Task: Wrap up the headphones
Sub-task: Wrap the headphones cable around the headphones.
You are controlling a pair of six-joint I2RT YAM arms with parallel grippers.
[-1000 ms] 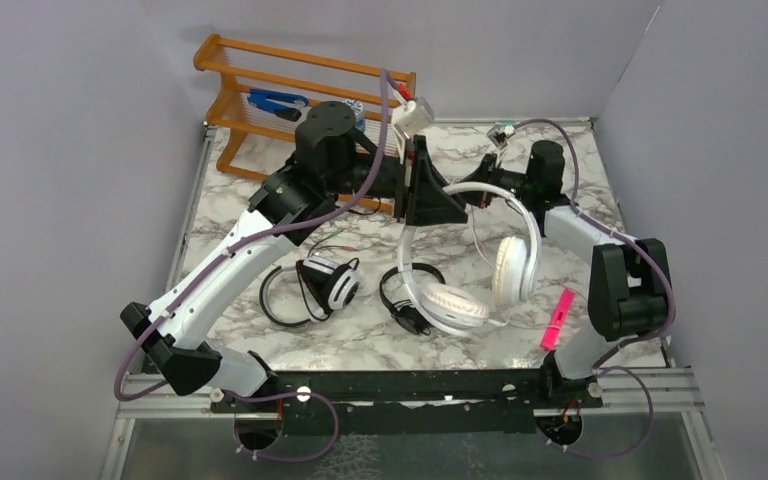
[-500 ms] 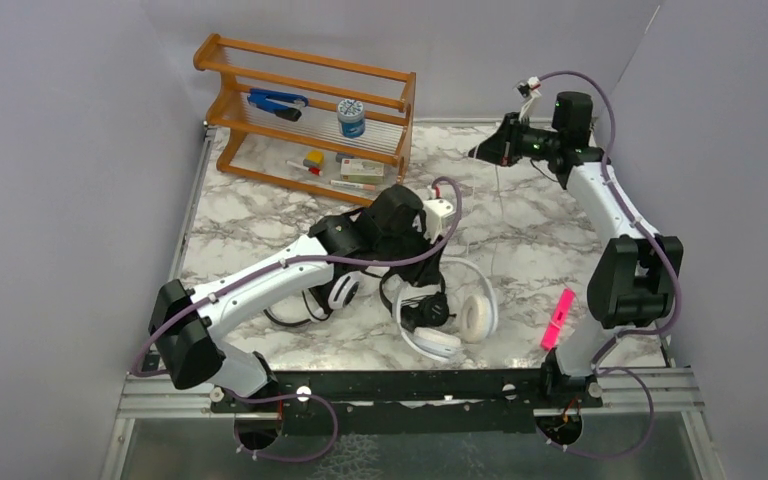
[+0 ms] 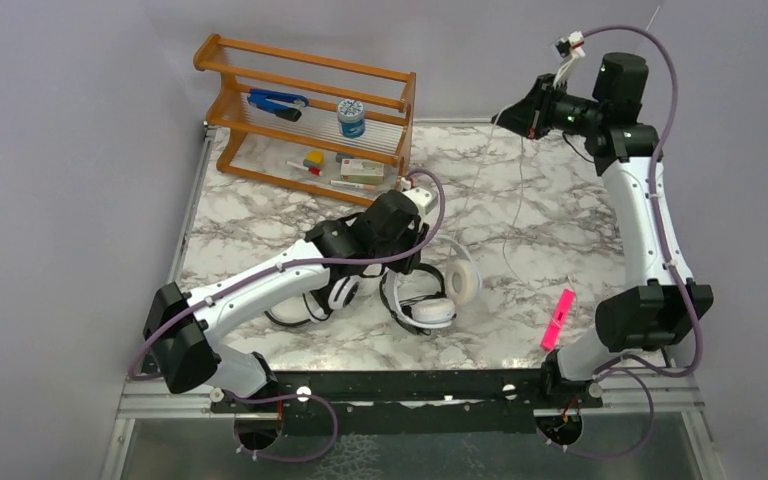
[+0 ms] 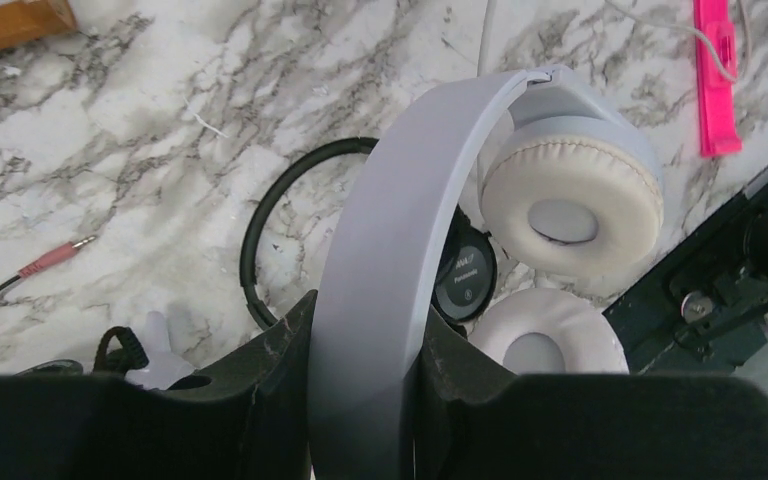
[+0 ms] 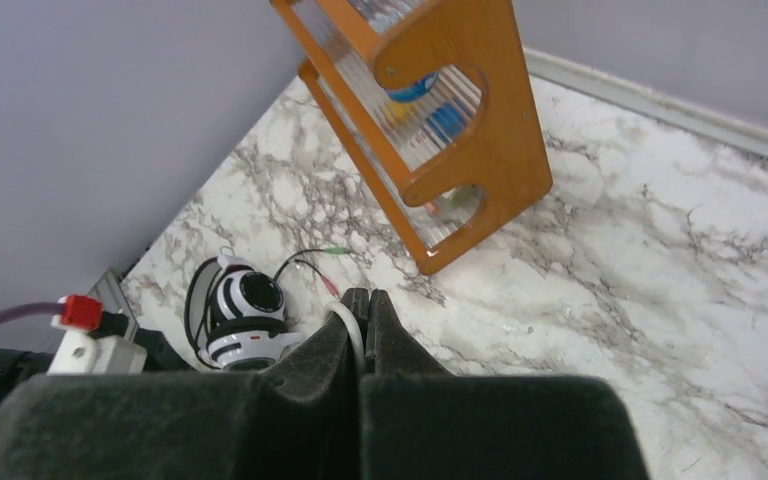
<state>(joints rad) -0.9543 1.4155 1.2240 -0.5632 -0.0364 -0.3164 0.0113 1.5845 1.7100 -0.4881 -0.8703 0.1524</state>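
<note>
My left gripper (image 3: 407,243) is shut on the headband of the all-white headphones (image 4: 375,260), low over the middle of the table. Its two cream ear pads (image 4: 570,195) hang just past the fingers. Under them lies the small all-black set (image 4: 465,285). The white set with black pads (image 3: 335,292) rests to the left, its cord ending in a pink plug (image 4: 55,260). My right gripper (image 3: 508,113) is raised high at the back right and shut on the white cord (image 5: 352,328). That cord (image 3: 520,190) hangs down from it toward the table.
A wooden rack (image 3: 305,110) with small items stands at the back left, also in the right wrist view (image 5: 430,120). A pink plastic clip lies near the front right beside the right arm's base. Grey walls close in on three sides.
The left gripper carried the white headphones from the back middle down toward the table's centre. The right arm rose and swung to the back right, drawing the white cord out.
</note>
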